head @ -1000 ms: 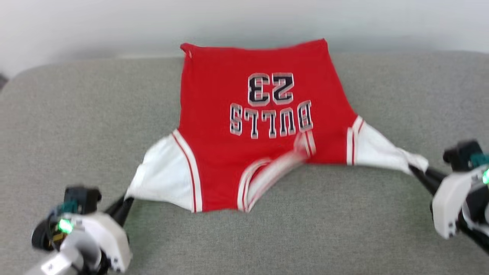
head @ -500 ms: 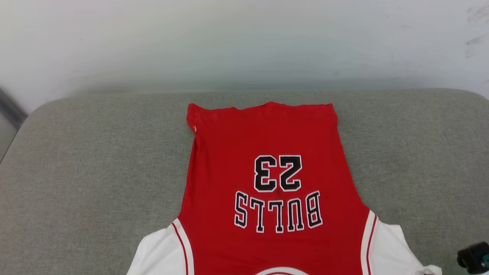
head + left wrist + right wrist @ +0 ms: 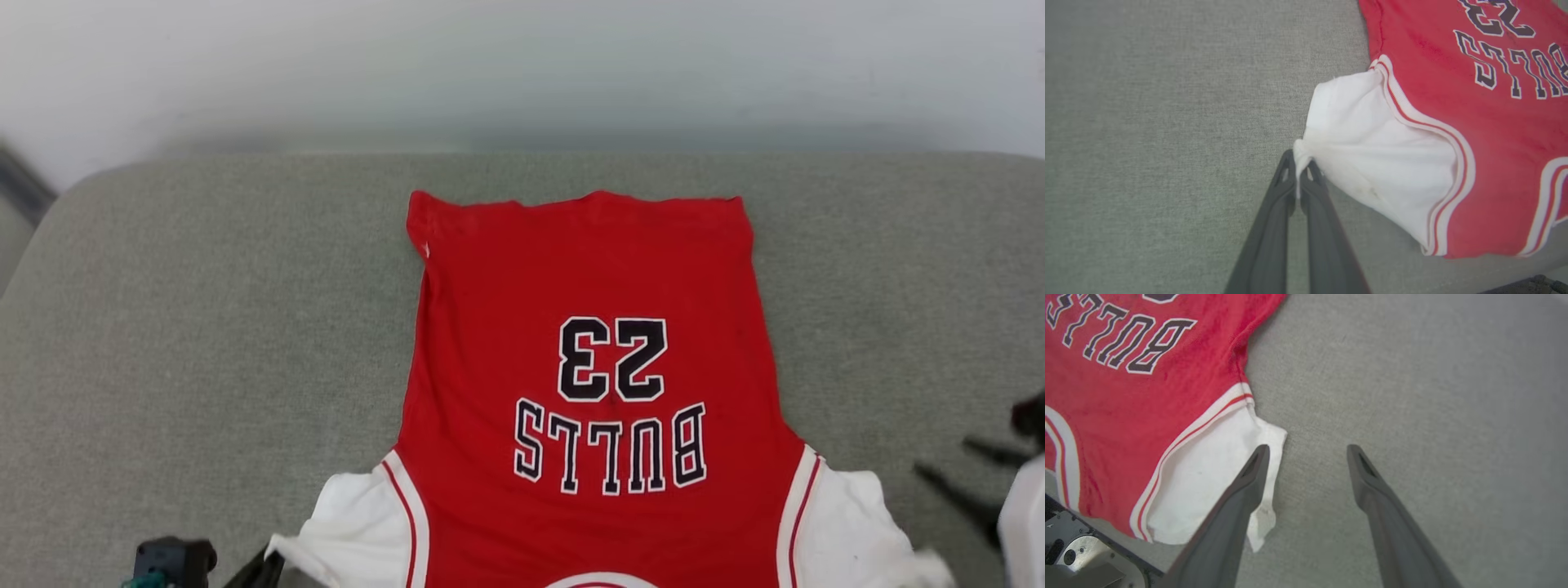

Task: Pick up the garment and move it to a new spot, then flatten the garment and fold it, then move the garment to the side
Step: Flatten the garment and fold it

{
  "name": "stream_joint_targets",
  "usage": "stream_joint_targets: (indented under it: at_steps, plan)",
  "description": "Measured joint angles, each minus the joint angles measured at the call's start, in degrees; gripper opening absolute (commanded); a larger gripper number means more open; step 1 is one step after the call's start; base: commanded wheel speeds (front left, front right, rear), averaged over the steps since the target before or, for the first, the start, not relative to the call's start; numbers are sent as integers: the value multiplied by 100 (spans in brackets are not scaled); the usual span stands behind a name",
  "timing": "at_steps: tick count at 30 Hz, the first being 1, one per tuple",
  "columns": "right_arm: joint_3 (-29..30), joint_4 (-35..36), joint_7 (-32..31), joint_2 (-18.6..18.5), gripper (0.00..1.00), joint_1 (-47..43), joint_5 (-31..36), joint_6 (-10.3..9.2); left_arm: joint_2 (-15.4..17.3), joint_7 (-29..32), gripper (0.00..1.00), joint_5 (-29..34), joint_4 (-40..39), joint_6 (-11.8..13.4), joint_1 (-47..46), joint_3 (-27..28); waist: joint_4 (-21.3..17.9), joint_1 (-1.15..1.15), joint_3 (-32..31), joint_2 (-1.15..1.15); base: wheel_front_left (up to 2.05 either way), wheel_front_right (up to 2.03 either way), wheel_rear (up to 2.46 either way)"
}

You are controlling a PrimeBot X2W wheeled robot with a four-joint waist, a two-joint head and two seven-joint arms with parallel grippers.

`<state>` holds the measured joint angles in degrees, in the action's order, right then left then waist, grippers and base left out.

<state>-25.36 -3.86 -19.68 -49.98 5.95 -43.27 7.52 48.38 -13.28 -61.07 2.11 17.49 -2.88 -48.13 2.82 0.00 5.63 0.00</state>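
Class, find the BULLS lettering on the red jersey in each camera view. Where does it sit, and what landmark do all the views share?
Head view: BULLS lettering lower centre, upside down.
Left wrist view: lettering upper right, running off the right edge.
Right wrist view: lettering upper left, reaching the left edge.
Shared landmark: the grey cushion under the garment.

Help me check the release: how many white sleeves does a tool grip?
1: the left sleeve, pinched at its tip by the shut left tool. The right tool stands open at the right sleeve, gripping nothing.
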Motion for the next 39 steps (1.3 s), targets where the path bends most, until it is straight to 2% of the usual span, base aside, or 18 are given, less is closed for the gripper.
stream_joint_targets:
  at_steps: [7,10,13,17,21,25,31,39]
  plan:
    - [1157,1136,-1098,-553,100,1160,-88,-1,-107,-81,0,411,-421,170,-419,103,232,0,547,0,0,0,0]
    - [1270,1259,-1820,-615,100,1891,-274,-1,-231,-103,0,601,-555,198,-643,138,375,1,860,0,0,0,0]
    - [1146,1098,-2885,-698,100,2673,-458,-1,-349,-111,0,769,-628,220,-837,178,546,1,1192,0,0,0,0]
    - [924,547,-4291,-476,100,3761,-452,-1,-537,-146,0,972,-698,225,-1029,210,798,1,1629,0,0,0,0]
    - [869,-81,-5089,-15,100,4737,-71,-1,-749,-156,0,1156,-734,218,-1185,267,1061,1,2053,0,0,0,0]
    - [889,-609,-5409,433,100,5366,420,-2,-939,-162,0,1350,-753,168,-1312,349,1295,1,2475,0,0,0,0]
    - [938,-1204,-5388,928,100,5746,914,-2,-1129,-181,0,1613,-775,86,-1431,460,1564,2,3031,0,0,0,0]
    - [768,-1321,-5355,736,100,5569,945,-3,-1283,-203,0,1805,-809,31,-1476,587,1752,0,3298,0,0,0,0]
